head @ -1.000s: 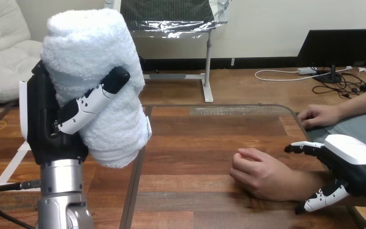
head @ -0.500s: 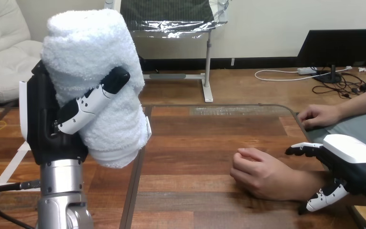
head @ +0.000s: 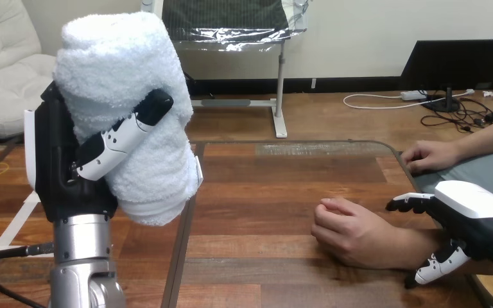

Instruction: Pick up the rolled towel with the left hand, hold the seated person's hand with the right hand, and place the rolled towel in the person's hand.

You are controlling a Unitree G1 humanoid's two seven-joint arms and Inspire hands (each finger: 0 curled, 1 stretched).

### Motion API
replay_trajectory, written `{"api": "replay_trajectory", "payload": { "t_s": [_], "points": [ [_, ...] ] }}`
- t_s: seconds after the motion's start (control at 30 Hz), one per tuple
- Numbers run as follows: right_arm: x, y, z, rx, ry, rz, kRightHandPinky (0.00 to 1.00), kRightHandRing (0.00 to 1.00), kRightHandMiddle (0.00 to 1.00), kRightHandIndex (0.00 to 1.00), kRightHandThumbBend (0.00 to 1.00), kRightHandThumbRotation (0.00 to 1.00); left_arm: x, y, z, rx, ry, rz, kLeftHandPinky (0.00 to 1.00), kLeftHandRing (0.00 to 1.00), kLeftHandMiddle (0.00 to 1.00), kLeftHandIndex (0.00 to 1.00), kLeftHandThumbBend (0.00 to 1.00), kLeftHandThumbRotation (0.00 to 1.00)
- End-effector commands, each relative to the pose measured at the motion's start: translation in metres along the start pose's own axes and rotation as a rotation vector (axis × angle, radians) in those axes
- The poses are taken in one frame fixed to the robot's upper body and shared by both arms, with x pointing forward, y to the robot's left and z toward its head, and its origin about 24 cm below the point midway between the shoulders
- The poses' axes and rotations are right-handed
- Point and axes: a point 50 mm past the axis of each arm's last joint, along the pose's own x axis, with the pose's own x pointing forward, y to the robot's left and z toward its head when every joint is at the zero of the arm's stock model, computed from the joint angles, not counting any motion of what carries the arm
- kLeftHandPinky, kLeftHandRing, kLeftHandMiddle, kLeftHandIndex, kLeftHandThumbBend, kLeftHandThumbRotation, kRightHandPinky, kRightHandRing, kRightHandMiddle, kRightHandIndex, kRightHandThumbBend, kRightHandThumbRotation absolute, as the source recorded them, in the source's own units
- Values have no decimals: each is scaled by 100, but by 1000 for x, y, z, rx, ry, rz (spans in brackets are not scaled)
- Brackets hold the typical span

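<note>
Towel (head: 125, 109), likely soft, light and best gripped mid-roll, stands upright clamped in the left robot hand (head: 70, 173), well apart from the right robot hand (head: 472, 215), fingers spread beside the person's hand (head: 353, 234) on the desk (head: 263, 186)

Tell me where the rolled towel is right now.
In the head view, the rolled towel is at the left, raised in the left hand, well apart from the person's nearer hand resting on the table at right.
</note>
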Motion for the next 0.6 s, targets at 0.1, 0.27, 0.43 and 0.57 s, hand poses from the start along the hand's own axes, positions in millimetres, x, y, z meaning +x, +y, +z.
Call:
{"api": "replay_trajectory", "payload": {
  "t_s": [0.1, 0.27, 0.43, 0.57],
  "points": [
    [4, -12, -10, -31, 105, 33, 73, 86, 87, 86, 100, 18, 10, -6, 13, -17, -72, -23, 17, 24, 31, 36, 47, 0],
    [4, -10, -12, -44, 126, 68, 69, 86, 87, 87, 100, 16, 10, -6, 13, -12, -74, -23, 17, 24, 31, 36, 46, 0],
    [5, -9, -13, -45, 139, 92, 65, 85, 87, 87, 100, 15, 10, -6, 13, -13, -75, -21, 17, 24, 31, 36, 46, 0],
    [6, -6, -15, -41, 161, 111, 63, 85, 87, 86, 100, 14, 10, -5, 13, -14, -76, -19, 17, 24, 31, 36, 45, 0]
  ]
}}
